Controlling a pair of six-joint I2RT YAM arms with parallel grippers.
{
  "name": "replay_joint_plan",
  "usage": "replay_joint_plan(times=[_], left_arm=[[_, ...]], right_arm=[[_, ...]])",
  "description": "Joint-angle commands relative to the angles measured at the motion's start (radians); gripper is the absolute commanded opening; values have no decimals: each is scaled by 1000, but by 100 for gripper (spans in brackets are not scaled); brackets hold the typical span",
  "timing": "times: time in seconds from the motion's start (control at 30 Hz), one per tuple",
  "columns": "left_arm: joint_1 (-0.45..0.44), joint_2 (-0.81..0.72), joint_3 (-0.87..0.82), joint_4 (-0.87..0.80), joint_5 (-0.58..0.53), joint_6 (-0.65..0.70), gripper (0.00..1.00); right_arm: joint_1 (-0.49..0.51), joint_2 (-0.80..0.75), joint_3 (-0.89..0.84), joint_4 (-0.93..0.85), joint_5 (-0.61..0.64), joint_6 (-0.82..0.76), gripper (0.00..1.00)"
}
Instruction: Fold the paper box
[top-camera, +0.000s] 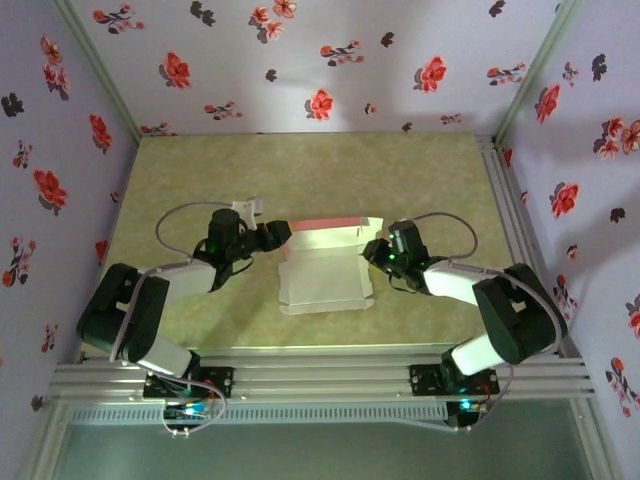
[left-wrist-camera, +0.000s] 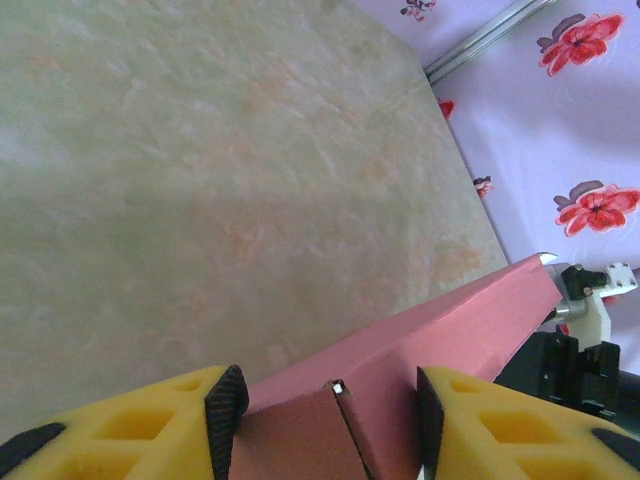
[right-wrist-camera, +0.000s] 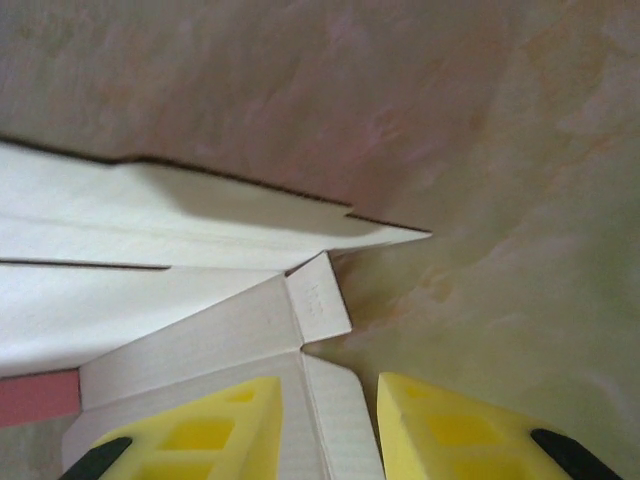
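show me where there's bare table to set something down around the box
Free: the far strip of the green marbled table between the whitish-grey cardboard sheet and the floral back wall; also the near strip before the metal rail. Crowded: mid-table, left hand and right hand flank the sheet.

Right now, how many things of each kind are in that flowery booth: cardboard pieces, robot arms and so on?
Thin die-cut cardboard sheet, whitish on one face, pink on the other: 1
Black-and-white robot arms, one ending in the left gripper, one in the right gripper: 2
Pale green marbled table: 1
Total: 4
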Motion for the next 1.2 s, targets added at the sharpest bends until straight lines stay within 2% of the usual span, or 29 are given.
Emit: replay_joint_plan(times=[0.0, 0.57, 1.17], left_arm=[[-18, 3, -40, -81, -26, 24, 49], [-37, -16, -34, -114, -48, 25, 48], [-52, -7, -23, -117, -53, 26, 48]], right_arm=[[11, 28, 19, 71, 75, 40, 32], [50, 152, 41, 223, 144, 74, 31], [120, 155, 76, 217, 173, 3, 30]])
